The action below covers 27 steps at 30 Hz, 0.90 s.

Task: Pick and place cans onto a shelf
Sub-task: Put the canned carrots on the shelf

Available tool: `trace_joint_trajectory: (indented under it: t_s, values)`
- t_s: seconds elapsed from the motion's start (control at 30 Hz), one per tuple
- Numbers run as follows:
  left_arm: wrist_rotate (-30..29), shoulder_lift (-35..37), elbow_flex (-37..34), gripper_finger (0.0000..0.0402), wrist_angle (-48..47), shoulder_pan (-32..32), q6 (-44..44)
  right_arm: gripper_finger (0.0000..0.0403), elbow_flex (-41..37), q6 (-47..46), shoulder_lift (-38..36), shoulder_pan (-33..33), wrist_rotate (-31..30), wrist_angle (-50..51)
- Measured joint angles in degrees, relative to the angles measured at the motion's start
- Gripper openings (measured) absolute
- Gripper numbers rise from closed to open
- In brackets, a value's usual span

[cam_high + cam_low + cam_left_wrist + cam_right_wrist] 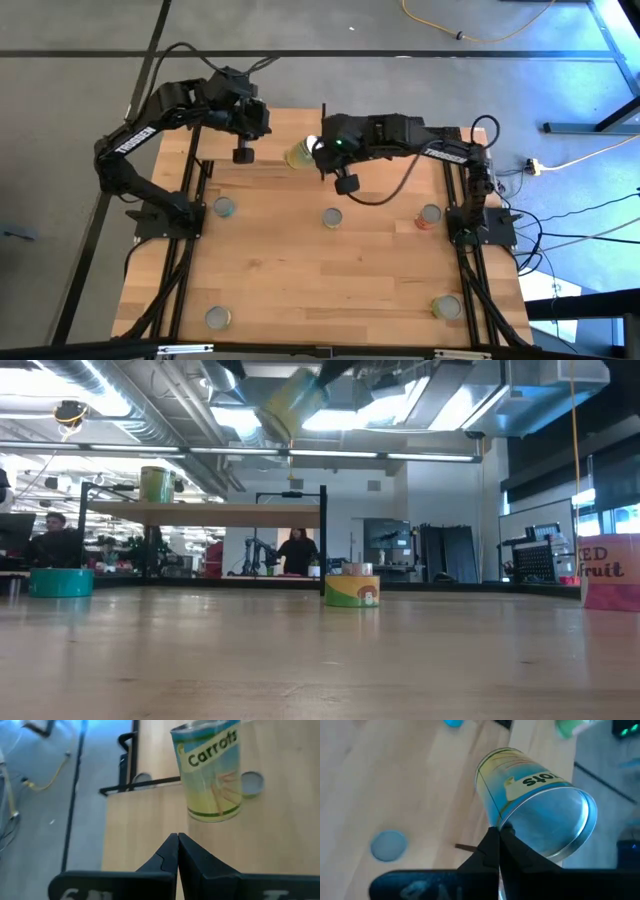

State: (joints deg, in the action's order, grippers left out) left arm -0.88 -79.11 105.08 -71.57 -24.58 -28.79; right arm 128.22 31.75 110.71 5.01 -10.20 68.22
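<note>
A yellow-green "Carrots" can (520,780) hangs in the air over the far middle of the table, and my right gripper (497,836) is shut on its silvery end. The high view shows this can (300,155) just left of my right gripper (319,147). In the low view it (290,402) is tilted, above the shelf (220,513). A green can (155,485) stands on the shelf board. My left gripper (177,840) is shut on nothing, a short way from the held can (211,775), at the far left (266,124). My right gripper is shut at the rim of the can's silvery end (506,822), the fingertips meeting right at its edge. They hide what exactly they pinch. The fingers slant down from the table's right side. The can is lifted clear and tilted, its labelled body pointing away beyond the fingertips.
Several cans stand on the tabletop: at the left (223,207), the middle (332,217), the right (428,215), the near left (217,318) and the near right (446,306). A black upright panel (323,540) ends the shelf. People are in the room behind the table.
</note>
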Motion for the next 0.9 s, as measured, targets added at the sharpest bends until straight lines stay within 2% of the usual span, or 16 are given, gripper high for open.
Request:
trace_joint_trajectory:
  t_s: [0.27, 0.47, 0.9]
  values:
    - [-1.6, 0.1, 0.0, 0.0, -0.98, 0.01, 0.1, 0.0, 0.0, 0.39, 4.87, 0.4, 11.61, 1.32]
    - [-1.6, 0.1, 0.0, 0.0, -0.98, 0.0, 0.12, 0.0, 0.01, 0.25, 9.92, 0.53, 11.64, 4.93]
    - [-1.6, 0.1, 0.0, 0.0, -0.98, 0.0, 0.12, 0.0, 0.0, 3.43, 19.12, -2.39, 11.82, 5.55]
